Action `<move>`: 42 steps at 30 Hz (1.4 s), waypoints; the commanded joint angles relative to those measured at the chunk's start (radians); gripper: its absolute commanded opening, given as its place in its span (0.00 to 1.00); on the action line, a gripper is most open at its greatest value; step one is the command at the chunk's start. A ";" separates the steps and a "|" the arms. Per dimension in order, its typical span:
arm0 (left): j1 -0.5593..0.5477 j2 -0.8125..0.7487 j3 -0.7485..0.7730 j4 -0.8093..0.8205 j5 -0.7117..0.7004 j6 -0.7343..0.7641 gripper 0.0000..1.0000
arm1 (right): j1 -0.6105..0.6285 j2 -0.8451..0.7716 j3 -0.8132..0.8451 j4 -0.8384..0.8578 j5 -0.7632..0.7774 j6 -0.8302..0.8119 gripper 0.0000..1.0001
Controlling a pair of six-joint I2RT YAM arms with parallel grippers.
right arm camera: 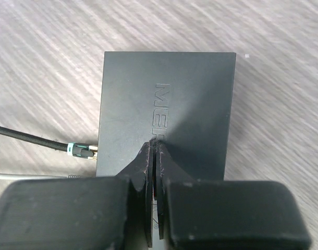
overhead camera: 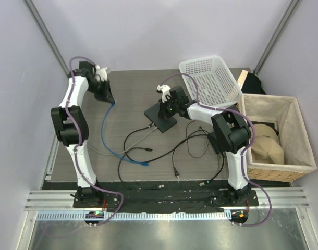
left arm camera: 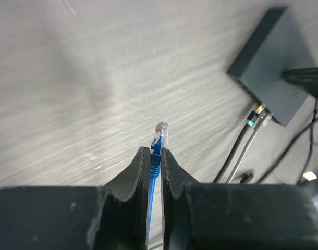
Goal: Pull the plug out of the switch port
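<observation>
The left gripper point(left arm camera: 155, 152) clenched the blue cable point(left arm camera: 154, 165) under its clear plug point(left arm camera: 160, 134); the shut right gripper point(right arm camera: 154, 147) could skid across the smooth, flat dark-grey box point(right arm camera: 193, 91).

Clear-tipped blue plug point(left arm camera: 160, 134), well apart from switch point(left arm camera: 276, 62)

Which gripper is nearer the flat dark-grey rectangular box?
Right. The right gripper rests shut atop the flat dark-grey box; the left gripper holds the blue cable's clear plug far off to its left.

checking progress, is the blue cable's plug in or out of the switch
Out: the plug is clamped in the left gripper, apart from the switch.
</observation>
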 commanded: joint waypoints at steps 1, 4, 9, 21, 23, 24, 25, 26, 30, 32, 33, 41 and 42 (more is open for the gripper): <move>-0.011 -0.190 0.180 -0.025 -0.110 0.062 0.00 | -0.031 0.083 -0.060 -0.180 0.177 -0.052 0.01; -0.013 -0.235 0.261 -0.042 -0.182 0.106 0.00 | -0.031 0.077 -0.068 -0.177 0.176 -0.052 0.01; -0.016 -0.340 0.261 0.002 -0.260 0.106 0.00 | -0.031 0.069 -0.072 -0.174 0.176 -0.051 0.01; -0.010 -0.470 -0.056 0.173 -0.616 0.134 0.00 | -0.029 0.039 -0.092 -0.162 0.168 -0.060 0.01; -0.010 -0.473 -0.120 0.197 -0.619 0.133 0.00 | -0.029 0.029 -0.100 -0.160 0.163 -0.058 0.01; -0.008 -0.471 -0.141 0.214 -0.607 0.131 0.00 | -0.031 0.026 -0.100 -0.159 0.162 -0.058 0.01; -0.010 -0.463 -0.157 0.220 -0.602 0.125 0.02 | -0.029 0.022 -0.101 -0.157 0.162 -0.061 0.01; -0.011 -0.456 -0.180 0.225 -0.599 0.119 0.05 | -0.029 0.017 -0.103 -0.156 0.163 -0.061 0.01; -0.022 -0.381 -0.211 0.225 -0.579 0.111 0.21 | -0.029 0.003 -0.100 -0.156 0.162 -0.064 0.01; -0.027 -0.355 -0.219 0.231 -0.582 0.094 0.27 | -0.029 -0.004 -0.094 -0.157 0.157 -0.063 0.01; -0.027 -0.344 -0.217 0.233 -0.587 0.085 0.36 | -0.029 -0.007 -0.092 -0.156 0.153 -0.064 0.01; -0.141 -0.330 -0.099 0.179 -0.393 0.053 0.54 | -0.029 -0.112 0.027 -0.142 0.062 -0.029 0.02; -0.161 -0.333 -0.096 0.183 -0.380 0.018 0.57 | -0.031 -0.139 0.035 -0.134 0.064 -0.029 0.02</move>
